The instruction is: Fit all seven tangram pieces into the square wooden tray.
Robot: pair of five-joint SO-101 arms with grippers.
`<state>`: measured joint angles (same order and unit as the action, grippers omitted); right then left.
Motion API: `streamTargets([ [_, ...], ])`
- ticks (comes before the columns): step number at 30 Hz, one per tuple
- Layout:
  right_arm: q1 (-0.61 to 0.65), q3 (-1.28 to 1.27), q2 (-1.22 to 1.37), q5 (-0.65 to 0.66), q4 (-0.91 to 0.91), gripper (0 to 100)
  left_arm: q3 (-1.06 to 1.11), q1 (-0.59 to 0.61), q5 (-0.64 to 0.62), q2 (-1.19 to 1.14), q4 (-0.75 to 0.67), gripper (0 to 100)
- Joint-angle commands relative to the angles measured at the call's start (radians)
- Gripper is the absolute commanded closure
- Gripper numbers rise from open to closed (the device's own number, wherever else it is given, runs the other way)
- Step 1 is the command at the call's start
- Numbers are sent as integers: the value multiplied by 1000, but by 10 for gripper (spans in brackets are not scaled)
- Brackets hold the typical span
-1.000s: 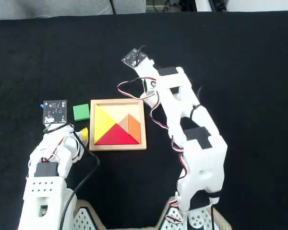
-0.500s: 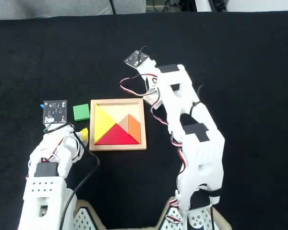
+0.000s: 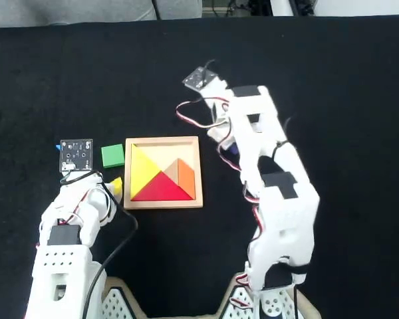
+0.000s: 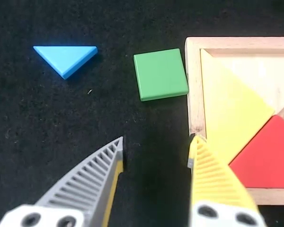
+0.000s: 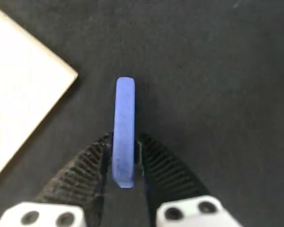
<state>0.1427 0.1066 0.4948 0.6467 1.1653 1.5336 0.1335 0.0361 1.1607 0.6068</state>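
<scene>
**Right claw grips a blue piece off the tray's corner**

The right arm [image 3: 279, 193] stretches forward along the right side of the square wooden tray [image 3: 163, 140], wrist bent down. Its right gripper [image 5: 123, 147] is closed tight on a flat periwinkle-blue tangram piece [image 5: 124, 113], held on edge above the black cloth just beside the tray's corner.

The left arm [image 3: 73, 212] sits folded low at the tray's left. Its left gripper [image 4: 156, 139] is spread wide and holds nothing, with one fingertip at the tray's rim.

A green square piece [image 4: 161, 74] lies just beside the tray, and a light blue triangle [image 4: 65, 56] lies farther off. A yellow triangle [image 4: 232, 118], a red triangle [image 4: 270, 151] and an orange piece [image 3: 187, 176] lie inside the tray.
</scene>
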Motion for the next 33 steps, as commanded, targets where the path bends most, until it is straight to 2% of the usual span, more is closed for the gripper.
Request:
streamTargets([
  [1, -20, 16, -111, 17, 49, 987, -12, -13, 8, 11, -12, 777],
  [5, -17, -10, -156, 0, 55, 987, -12, -13, 8, 11, -12, 777],
  [7, 0, -10, -194, -55, 57, 987, -12, -13, 8, 11, -12, 777],
  [10, 83, -8, -232, -123, 60, 987, -12, -13, 8, 11, -12, 777],
  [16, 252, -2, -194, -143, 75, 987, -12, -13, 8, 11, -9, 777],
  [21, 256, 50, -68, -144, 25, 987, -12, -13, 8, 11, -8, 777],
  [25, 259, 119, 25, -144, 57, 987, -12, -13, 8, 11, -8, 777],
  [33, 275, 163, 56, -144, 91, 987, -12, -13, 8, 11, -9, 777],
])
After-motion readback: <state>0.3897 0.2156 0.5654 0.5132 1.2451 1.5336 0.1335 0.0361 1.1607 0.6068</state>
